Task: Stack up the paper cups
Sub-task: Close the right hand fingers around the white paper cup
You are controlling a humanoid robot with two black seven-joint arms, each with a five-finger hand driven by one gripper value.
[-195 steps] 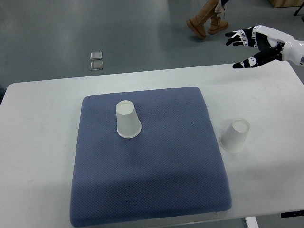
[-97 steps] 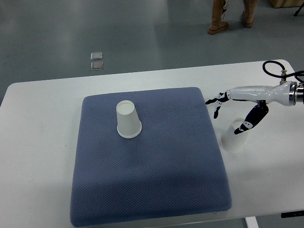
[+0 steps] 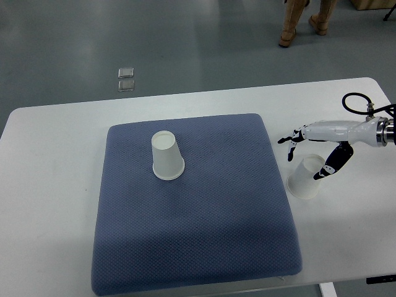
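One upside-down paper cup (image 3: 305,176) is sitting on the white table (image 3: 49,185) just right of the blue cushion (image 3: 192,223), another cup (image 3: 167,156) standing on the cushion; the right hand (image 3: 315,147) is hovering over the first, fingers spread, grasping nothing
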